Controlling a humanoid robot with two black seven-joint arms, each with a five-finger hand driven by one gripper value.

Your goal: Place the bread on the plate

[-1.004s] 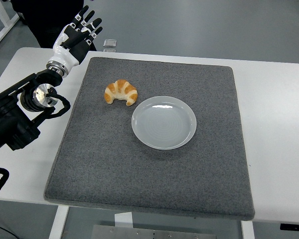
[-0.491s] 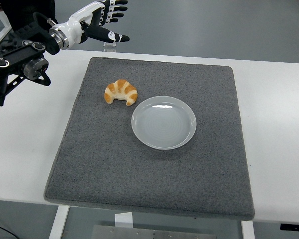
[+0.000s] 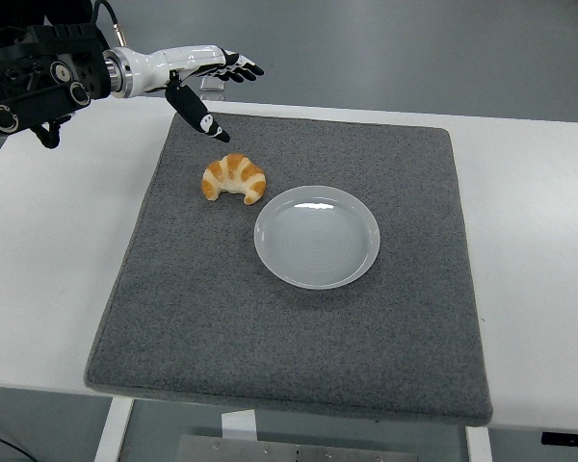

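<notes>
Left hand (image 3: 200,82): seen from the head camera, it reaches in from the upper left over the far left corner of the grey mat (image 3: 299,337), fingers spread and holding nothing, the thumb pointing down toward the mat.
Right hand: out of view; no right arm shows anywhere in the frame.
Bread (image 3: 234,178): a golden croissant lying on the mat, toward the far left part, free of any grasp.
Bread from hand: nearer the camera than the open palm and slightly right of it; the downturned thumb tip hangs near the croissant but apart from it, with bare mat showing between.
Long axis: the croissant's curve runs roughly left to right, both horns turned toward the near edge, the right horn closest to the plate.
Nearer hand: the left, and the only one present, so the pickup looks to be its job.
Plate (image 3: 317,237): pale, round and shallow, sitting at about the mat's middle, with nothing in it.
Bread to plate: just beside the rim at the plate's far left; whether the right horn touches the rim cannot be told.
Task standing: bread not yet lifted; the likely carry is a brief one, right and toward the camera.
Table (image 3: 530,221): white, bearing the mat.
</notes>
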